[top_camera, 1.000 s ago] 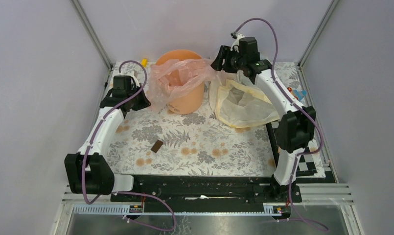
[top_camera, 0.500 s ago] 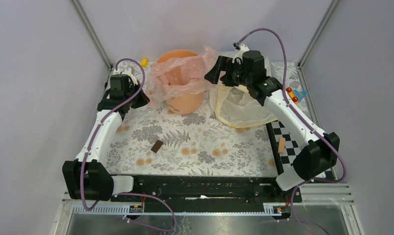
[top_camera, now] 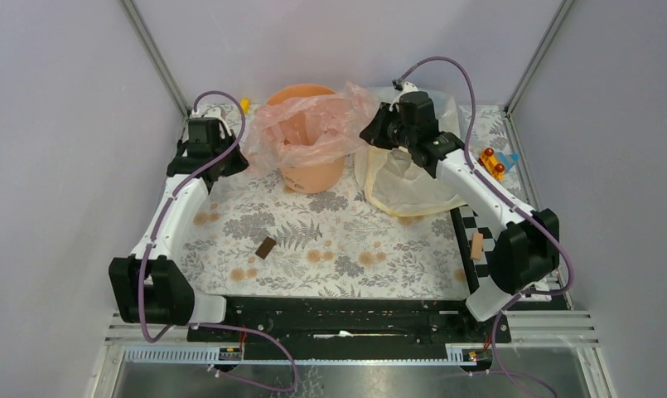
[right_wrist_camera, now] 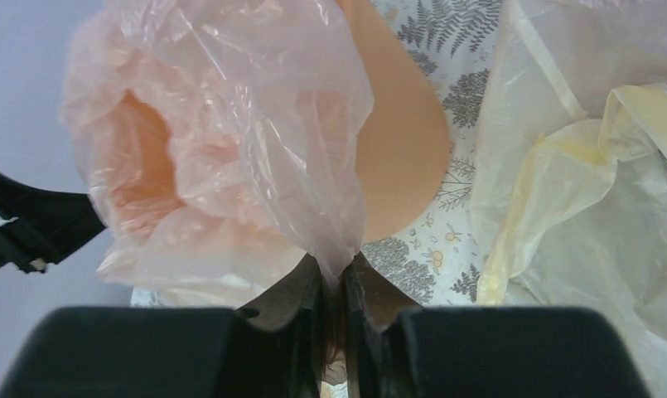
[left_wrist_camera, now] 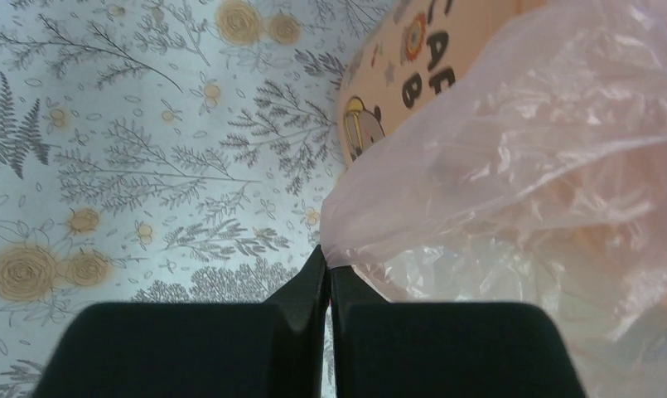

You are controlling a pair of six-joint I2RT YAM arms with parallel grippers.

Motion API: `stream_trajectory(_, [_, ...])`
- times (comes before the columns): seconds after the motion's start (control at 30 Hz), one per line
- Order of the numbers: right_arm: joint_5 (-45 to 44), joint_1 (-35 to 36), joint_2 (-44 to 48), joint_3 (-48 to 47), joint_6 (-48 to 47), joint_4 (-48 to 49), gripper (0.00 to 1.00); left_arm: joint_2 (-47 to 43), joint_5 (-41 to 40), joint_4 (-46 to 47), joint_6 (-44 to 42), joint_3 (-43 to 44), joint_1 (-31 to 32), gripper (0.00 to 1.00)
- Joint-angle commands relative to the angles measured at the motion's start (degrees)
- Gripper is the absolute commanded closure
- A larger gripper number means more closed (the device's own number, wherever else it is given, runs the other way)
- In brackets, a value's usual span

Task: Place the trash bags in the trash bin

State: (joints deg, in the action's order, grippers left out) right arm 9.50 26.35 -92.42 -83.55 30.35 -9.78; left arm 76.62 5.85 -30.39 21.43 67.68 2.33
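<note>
The trash bag (top_camera: 313, 120), thin crinkled pale-pink film, is stretched over the mouth of the trash bin (top_camera: 313, 172), a peach-orange bucket at the back of the table. My left gripper (top_camera: 245, 162) is shut on the bag's left edge; in the left wrist view the film (left_wrist_camera: 520, 166) runs from the closed tips (left_wrist_camera: 328, 259), beside the printed bucket wall (left_wrist_camera: 413, 58). My right gripper (top_camera: 369, 131) is shut on the right edge; in the right wrist view the bag (right_wrist_camera: 230, 124) gathers into the jaws (right_wrist_camera: 336, 272), in front of the bucket (right_wrist_camera: 404, 141).
A cream-yellow plastic bag (top_camera: 413, 178) lies just right of the bucket, under my right arm, and also shows in the right wrist view (right_wrist_camera: 578, 191). A small brown piece (top_camera: 266, 247) lies mid-table. A red and blue toy (top_camera: 495, 162) and a peach block (top_camera: 477, 245) sit at the right.
My right gripper moved slightly toward the front of the table and closed on the bag's right edge. The left gripper shifted slightly back with its edge. The bag is now spread wider over the bucket.
</note>
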Motion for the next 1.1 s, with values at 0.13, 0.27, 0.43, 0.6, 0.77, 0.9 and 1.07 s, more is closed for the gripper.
stream_trajectory(0.13, [-2.40, -1.15, -10.87, -3.07, -0.98, 7.93, 0.66, 8.41, -2.88, 6.88, 3.07, 6.90, -1.80, 1.00])
stream_trajectory(0.27, [-0.89, -2.60, -15.82, -9.05, -1.52, 8.10, 0.49, 11.18, -0.77, 12.52, 3.73, 8.32, -2.33, 1.00])
stream_trajectory(0.43, [2.05, -4.74, -19.19, -13.24, -3.26, 8.53, 0.22, 15.03, 10.59, 23.81, 5.15, 8.59, -5.25, 0.86])
stream_trajectory(0.6, [12.25, -6.45, -21.24, -12.63, -4.88, 18.50, 0.17, 22.08, 22.81, 29.80, 7.74, 12.95, -5.69, 0.82])
stream_trajectory(0.77, [26.60, -7.15, -25.87, -14.61, -2.37, 28.23, 0.23, 29.57, 31.15, 35.31, 12.66, 16.39, -5.22, 0.75])
stream_trajectory(0.9, [32.47, -6.71, -27.02, -12.57, -0.14, 35.01, 0.29, 34.72, 38.92, 40.08, 16.21, 19.20, -3.87, 0.74])
stream_trajectory(1.07, [36.37, -6.33, -25.39, -6.42, 4.59, 43.19, 0.34, 37.70, 47.50, 44.30, 20.32, 19.82, -2.66, 0.81])
